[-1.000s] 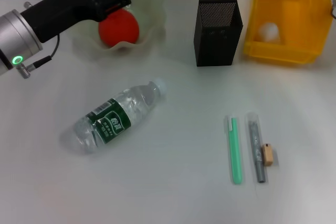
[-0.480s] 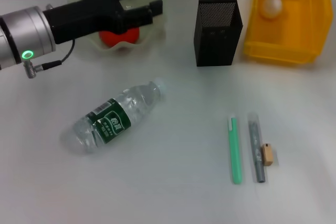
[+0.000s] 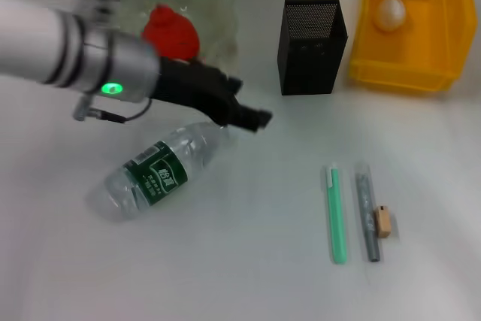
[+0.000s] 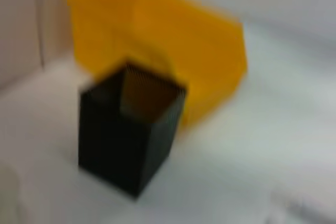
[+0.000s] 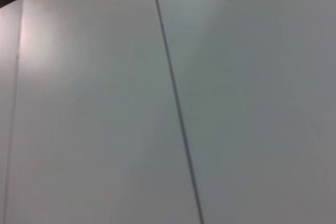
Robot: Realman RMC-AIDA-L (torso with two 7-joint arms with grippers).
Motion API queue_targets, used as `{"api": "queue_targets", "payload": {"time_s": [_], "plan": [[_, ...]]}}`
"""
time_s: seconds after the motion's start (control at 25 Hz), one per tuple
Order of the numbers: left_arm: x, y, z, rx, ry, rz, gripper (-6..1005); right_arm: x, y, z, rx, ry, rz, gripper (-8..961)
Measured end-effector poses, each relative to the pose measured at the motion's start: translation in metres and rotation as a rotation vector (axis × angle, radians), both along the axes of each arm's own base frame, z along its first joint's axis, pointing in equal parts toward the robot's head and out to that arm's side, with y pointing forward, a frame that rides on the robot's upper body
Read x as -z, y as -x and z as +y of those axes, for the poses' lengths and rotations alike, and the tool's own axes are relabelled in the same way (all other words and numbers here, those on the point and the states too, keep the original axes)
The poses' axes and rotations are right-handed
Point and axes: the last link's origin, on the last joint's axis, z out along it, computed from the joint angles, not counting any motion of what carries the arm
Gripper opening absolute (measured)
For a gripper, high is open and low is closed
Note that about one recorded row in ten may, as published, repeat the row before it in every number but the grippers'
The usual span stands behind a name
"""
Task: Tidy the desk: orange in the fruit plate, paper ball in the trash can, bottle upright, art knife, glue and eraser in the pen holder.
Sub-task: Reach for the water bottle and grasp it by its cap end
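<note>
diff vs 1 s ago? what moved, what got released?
The left gripper swung away from the pale green scalloped fruit plate, leaving the red-orange orange in it, and now sits over the cap end of the lying clear plastic bottle. The right arm left view; the white paper ball shifted inside the yellow trash can. Mesh pen holder, pens and tan eraser unmoved.

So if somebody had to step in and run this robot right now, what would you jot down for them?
Left gripper: above the desk by the cap end of the bottle, holding nothing.
Right gripper: out of sight.
Done: orange in the fruit plate; paper ball in the trash can.
Left: the bottle lies on its side and needs standing up. The green stick, grey stick and eraser lie together on the desk, not yet in the pen holder.
</note>
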Motion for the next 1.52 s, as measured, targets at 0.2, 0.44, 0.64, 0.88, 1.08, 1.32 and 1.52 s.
{"api": "queue_targets", "payload": {"time_s": [0.2, 0.44, 0.64, 0.88, 1.08, 1.32, 1.52], "plan": [[0.029, -0.011, 0.005, 0.030, 0.031, 0.280, 783, -0.002, -0.007, -0.005, 0.026, -0.009, 0.004, 667], [0.037, -0.012, 0.015, 0.058, -0.085, 0.363, 783, 0.000, -0.009, -0.004, 0.045, 0.000, 0.002, 667], [0.040, -0.006, 0.015, 0.049, -0.109, 0.379, 770, 0.001, -0.010, -0.003, 0.050, 0.007, 0.000, 667], [0.047, 0.004, 0.012, 0.034, -0.098, 0.399, 732, 0.001, -0.009, -0.001, 0.049, 0.017, 0.004, 668], [0.053, 0.006, 0.010, 0.041, -0.096, 0.408, 700, 0.002, -0.008, 0.001, 0.049, 0.021, 0.003, 668], [0.056, 0.009, 0.010, 0.044, -0.091, 0.420, 661, 0.002, -0.008, 0.002, 0.053, 0.025, 0.004, 667], [0.058, 0.010, 0.010, 0.049, -0.091, 0.425, 629, 0.002, -0.008, 0.003, 0.051, 0.025, 0.005, 667]]}}
